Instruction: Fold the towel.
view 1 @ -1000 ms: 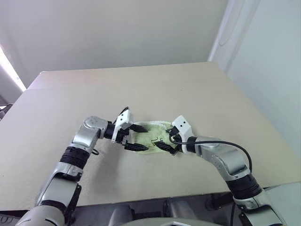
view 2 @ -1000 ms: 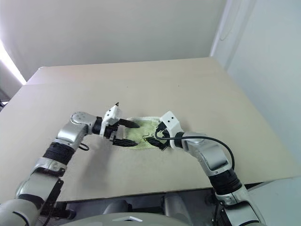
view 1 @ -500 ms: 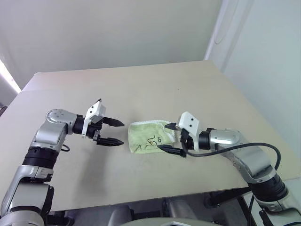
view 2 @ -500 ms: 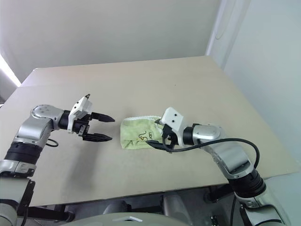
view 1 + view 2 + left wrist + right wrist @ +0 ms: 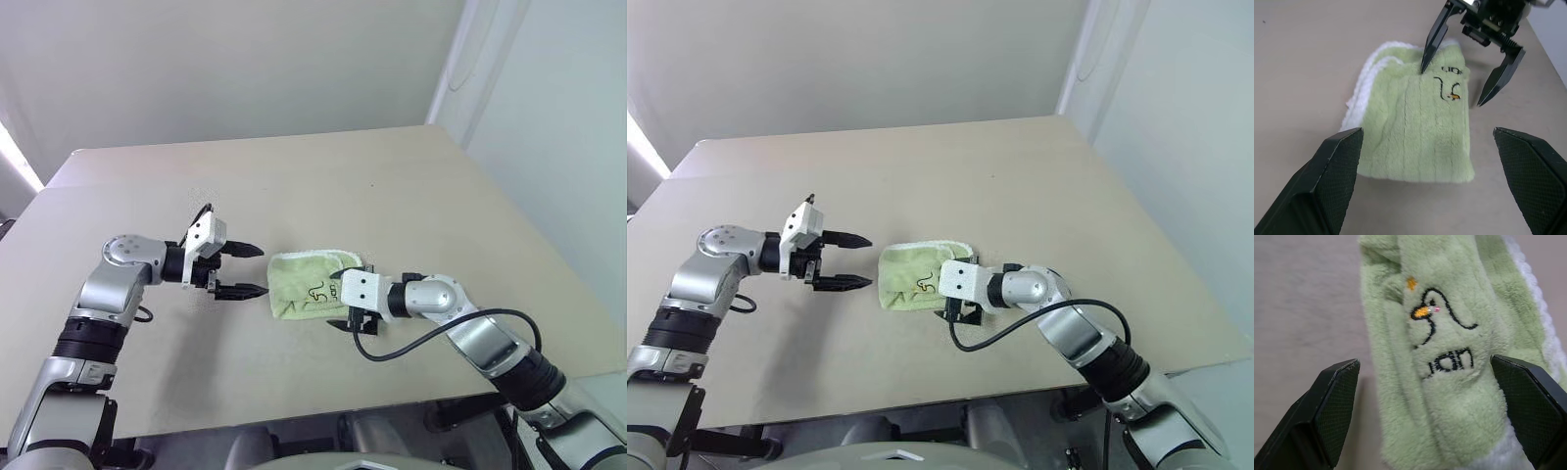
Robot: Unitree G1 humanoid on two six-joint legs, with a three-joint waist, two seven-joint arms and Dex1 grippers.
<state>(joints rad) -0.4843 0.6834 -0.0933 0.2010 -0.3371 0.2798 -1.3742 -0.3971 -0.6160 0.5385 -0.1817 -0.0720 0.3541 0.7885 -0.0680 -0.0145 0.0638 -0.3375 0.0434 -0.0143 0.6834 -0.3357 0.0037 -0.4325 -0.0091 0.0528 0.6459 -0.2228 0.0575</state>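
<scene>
Right gripper (image 5: pixel 1471 58): nearest item; jaws spread wide, empty, fingertips at the towel's near-right edge, one tip at or just over the pile by the embroidery. Probably placed to press or tidy the fold.

Towel (image 5: pixel 312 284): lies folded into a compact green pad on the table (image 5: pixel 294 186), white edging (image 5: pixel 1364 83) stacked along one side, dark mark (image 5: pixel 1437 318) facing up. Fold looks largely done.

Left gripper (image 5: pixel 238 270): open, empty, level above the table, just beside the towel's left edge, not touching.
</scene>
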